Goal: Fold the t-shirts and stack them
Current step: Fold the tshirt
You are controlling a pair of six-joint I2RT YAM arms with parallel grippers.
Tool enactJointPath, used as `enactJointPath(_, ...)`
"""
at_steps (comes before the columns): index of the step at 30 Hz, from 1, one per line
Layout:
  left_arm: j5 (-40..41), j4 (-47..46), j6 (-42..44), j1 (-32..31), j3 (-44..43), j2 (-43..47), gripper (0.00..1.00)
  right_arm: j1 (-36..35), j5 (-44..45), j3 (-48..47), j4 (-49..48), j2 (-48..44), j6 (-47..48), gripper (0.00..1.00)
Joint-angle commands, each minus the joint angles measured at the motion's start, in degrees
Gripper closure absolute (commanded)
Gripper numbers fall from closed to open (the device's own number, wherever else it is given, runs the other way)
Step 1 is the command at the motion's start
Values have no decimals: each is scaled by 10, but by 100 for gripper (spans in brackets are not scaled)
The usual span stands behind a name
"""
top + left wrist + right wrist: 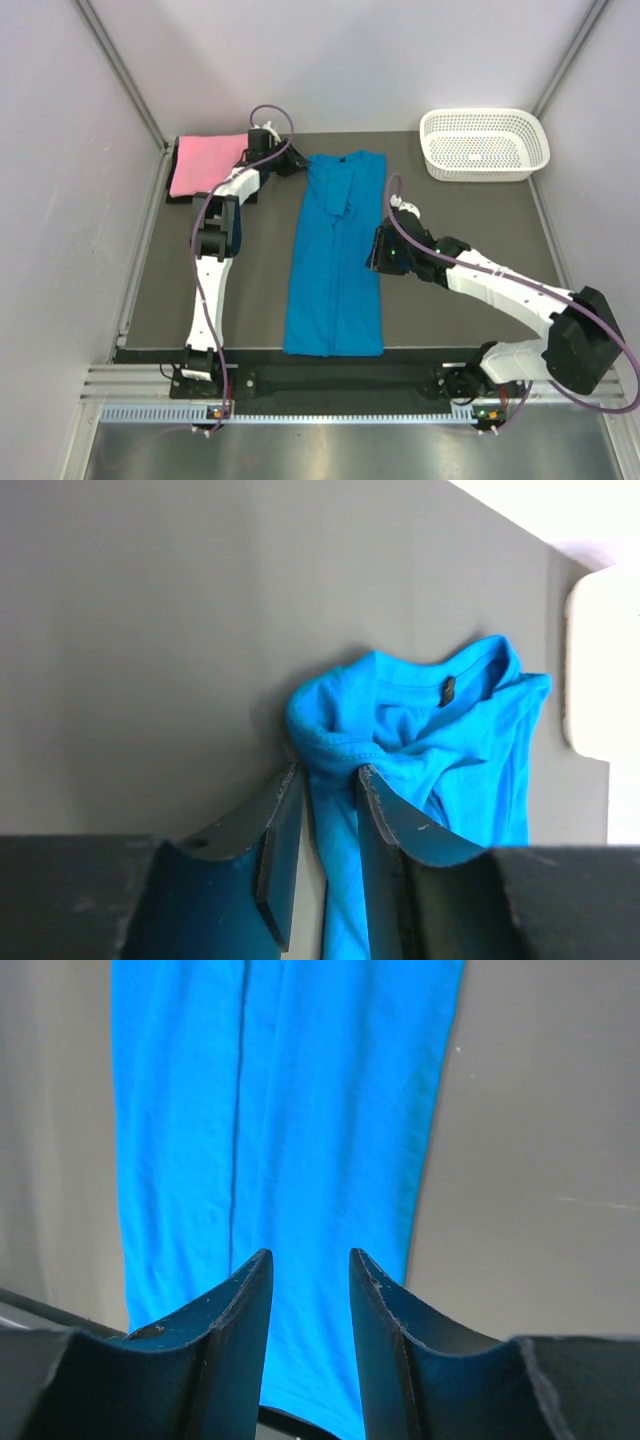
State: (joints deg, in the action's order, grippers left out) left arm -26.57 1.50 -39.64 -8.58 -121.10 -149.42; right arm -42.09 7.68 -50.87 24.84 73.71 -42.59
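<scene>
The turquoise t-shirt (335, 270) lies down the middle of the dark mat, folded lengthwise into a long strip with its collar at the far end. My left gripper (297, 163) is at the collar's left corner. In the left wrist view its jaws (328, 772) are closing on a bunched fold of the turquoise t-shirt (420, 730). My right gripper (380, 250) sits at the strip's right edge, midway along. It is open (310, 1255), with flat blue cloth (300, 1110) below the gap. A folded pink t-shirt (208, 163) lies at the back left corner.
A white perforated basket (485, 145) stands at the back right, on the mat. A dark edge (176, 197) shows under the pink shirt's near side. The dark mat (250, 300) ends at a metal rail in front. Walls close in on the left, the right and the back.
</scene>
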Motion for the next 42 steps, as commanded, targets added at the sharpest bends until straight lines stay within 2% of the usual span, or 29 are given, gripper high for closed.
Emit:
enactJointPath(1, -12, -79, -19, -6, -20, -15, 67, 7, -19, 3, -38, 14, 0, 63)
enactJointPath(3, -17, -98, -26, -7, -26, -22, 67, 7, -28, 9, -46, 20, -3, 63)
enactJointPath(6, -24, -122, -35, -11, -35, -29, 77, 7, -32, 21, -55, 23, -9, 63)
enactJointPath(7, -24, -128, -38, -13, -41, -30, 84, 6, -33, 24, -61, 23, -10, 63)
enactJointPath(11, -6, -145, -57, -14, -60, -39, 100, 7, -42, 39, -75, 29, -13, 63)
enactJointPath(20, 40, -193, -90, -15, -102, -61, 99, 8, -45, 43, -93, 49, -10, 63)
enactJointPath(21, 44, -194, -91, -15, -103, -64, 95, 8, -46, 43, -94, 50, -9, 63)
enactJointPath(23, 52, -193, -90, -15, -109, -67, 91, 9, -47, 39, -94, 57, -7, 63)
enactJointPath(24, 53, -193, -88, -15, -111, -67, 82, 10, -46, 38, -93, 59, -7, 63)
enactJointPath(28, 50, -163, -55, -15, -106, -50, 57, 10, -45, 31, -86, 54, -10, 63)
enactJointPath(31, 56, -116, -11, -13, -68, -8, 44, 9, -43, 32, -76, 35, -15, 63)
enactJointPath(35, 60, -47, 23, 2, 11, 103, 42, 10, -29, 29, -47, 5, -27, 63)
enactJointPath(36, 89, -21, 34, 4, 22, 125, 41, 10, -28, 29, -32, -1, -29, 63)
enactJointPath(37, 113, 60, 48, 5, 37, 146, 39, 10, -28, 31, -28, -6, -35, 63)
enactJointPath(38, 134, 90, 72, 5, 44, 183, 36, 10, -30, 32, -23, -18, -37, 63)
enactJointPath(42, 194, 184, 126, 12, 88, 236, 35, 8, -40, 45, -15, -56, -42, 63)
